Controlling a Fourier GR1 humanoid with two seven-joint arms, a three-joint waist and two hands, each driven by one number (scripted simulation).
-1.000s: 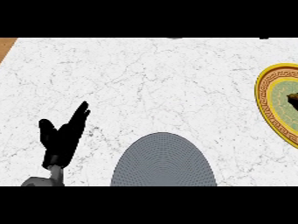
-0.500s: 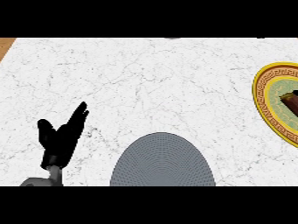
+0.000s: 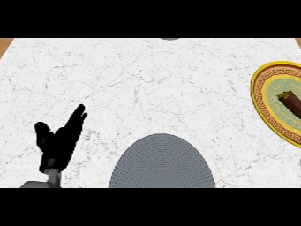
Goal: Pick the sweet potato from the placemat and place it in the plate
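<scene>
Now the sweet potato (image 3: 296,106) lies in the plate (image 3: 267,84) at the right edge, well apart from the near grey placemat (image 3: 161,163). The left hand (image 3: 58,143) rests near left, fingers straight.

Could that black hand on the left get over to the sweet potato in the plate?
Probably not easily. Nothing stands between them on the counter, but the left hand rests open at the opposite side from the sweet potato, which lies in the plate at the right edge.
</scene>
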